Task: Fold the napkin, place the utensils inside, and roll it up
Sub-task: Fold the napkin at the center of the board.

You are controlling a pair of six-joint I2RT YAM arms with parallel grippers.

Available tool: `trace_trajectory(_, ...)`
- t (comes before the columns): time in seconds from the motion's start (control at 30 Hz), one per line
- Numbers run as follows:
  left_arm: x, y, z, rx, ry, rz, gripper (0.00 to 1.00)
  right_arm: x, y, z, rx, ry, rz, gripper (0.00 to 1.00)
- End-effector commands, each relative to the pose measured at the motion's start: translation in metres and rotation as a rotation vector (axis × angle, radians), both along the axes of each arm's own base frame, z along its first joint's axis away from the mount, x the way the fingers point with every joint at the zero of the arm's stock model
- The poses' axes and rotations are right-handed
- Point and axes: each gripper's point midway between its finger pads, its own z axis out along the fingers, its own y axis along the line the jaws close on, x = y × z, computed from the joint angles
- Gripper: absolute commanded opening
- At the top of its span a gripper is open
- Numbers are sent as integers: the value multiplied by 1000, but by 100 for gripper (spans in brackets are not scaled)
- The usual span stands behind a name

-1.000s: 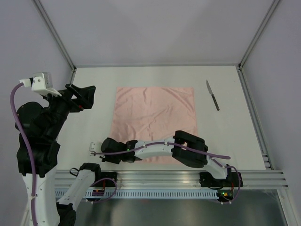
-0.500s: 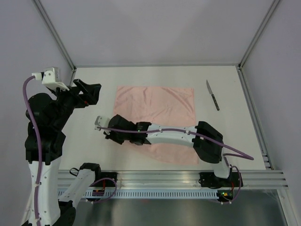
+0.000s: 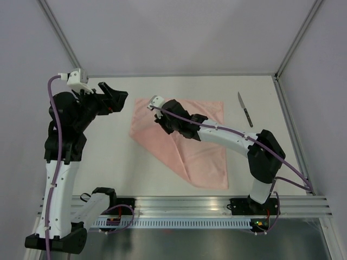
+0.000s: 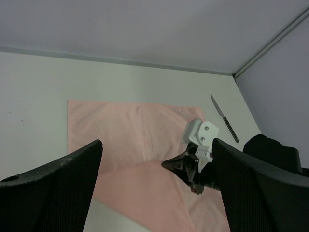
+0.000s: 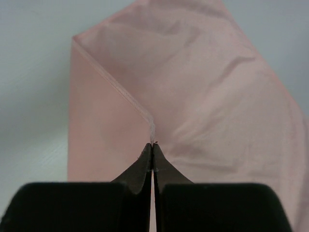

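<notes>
Bases of both arms sit on the aluminium rail (image 3: 190,203) at the near edge of the white table (image 3: 108,157). Just beyond the rail lies the salmon-pink napkin (image 3: 206,157), its near-right corner flat on the table. Its near-left part is turned over, which leaves a diagonal fold along the left side. Further in, the right gripper (image 3: 161,120) reaches across the cloth from the right. Its jaws are closed tight, pinching the lifted edge of the napkin over its far-left part. To the left of the cloth the left gripper (image 3: 116,96) hangs above the bare table, jaws spread wide and holding nothing. At the far right a knife (image 3: 245,110) lies near the napkin's far-right corner, not touching it.
</notes>
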Motion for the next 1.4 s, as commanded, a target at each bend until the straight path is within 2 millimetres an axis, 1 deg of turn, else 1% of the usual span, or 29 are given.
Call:
trace_trajectory(0.0,11,-12,-1,-58,-5,-50,97,25,-45,15,-4,-32,-114,0)
trace_trajectory(0.03,13,-12,-1,-61,-8,-53,97,29,-55,9,-16,-22,-131,0)
trace_trajectory(0.07,16,-14,-4,-63,2,-60,97,40,-71,8,-19,-17,-168,1)
trace_trajectory(0.1,18,-15,-7,-64,10,-64,97,45,-79,10,-15,-19,-183,0)
trace_trajectory(0.13,20,-15,-8,-66,8,-66,96,49,-88,4,-27,-12,-201,0)
trace_trajectory(0.17,22,-17,-9,-68,12,-73,96,59,-102,4,-29,-18,-231,0)
trace_trajectory(0.23,29,-19,-16,-74,27,-78,96,64,-115,0,-41,-15,-256,0)
trace_trajectory(0.27,31,-20,-18,-74,33,-84,96,72,-127,-1,-45,-15,-283,0)
trace_trajectory(0.3,37,-21,-25,-76,52,-89,96,76,-132,-3,-50,-15,-295,0)
trace_trajectory(0.37,41,-23,-30,-82,66,-97,95,86,-148,-7,-58,-15,-334,0)
trace_trajectory(0.43,47,-25,-39,-86,90,-102,94,93,-158,-11,-66,-18,-359,0)
trace_trajectory(0.47,49,-26,-41,-88,98,-107,94,99,-169,-12,-70,-18,-384,0)
trace_trajectory(0.53,52,-27,-45,-91,107,-109,94,105,-179,-15,-69,-18,-406,1)
trace_trajectory(0.57,54,-28,-48,-91,114,-111,93,110,-189,-15,-69,-17,-431,0)
trace_trajectory(0.73,59,-28,-57,-98,133,-110,93,121,-215,-19,-77,-19,-482,0)
trace_trajectory(0.77,60,-29,-64,-99,147,-109,93,124,-222,-20,-80,-19,-499,0)
trace_trajectory(0.83,61,-29,-66,-101,149,-110,93,129,-232,-20,-77,-21,-521,1)
trace_trajectory(0.97,63,-30,-74,-102,167,-111,92,136,-243,-22,-82,-25,-546,0)
trace_trajectory(1.17,68,-29,-86,-102,189,-106,92,148,-252,-25,-97,-31,-572,0)
trace_trajectory(1.23,68,-30,-87,-101,190,-108,92,152,-256,-25,-98,-38,-581,1)
trace_trajectory(1.27,69,-29,-89,-100,194,-103,92,154,-257,-28,-102,-35,-585,0)
trace_trajectory(1.37,71,-30,-92,-99,200,-106,92,161,-263,-30,-105,-36,-600,1)
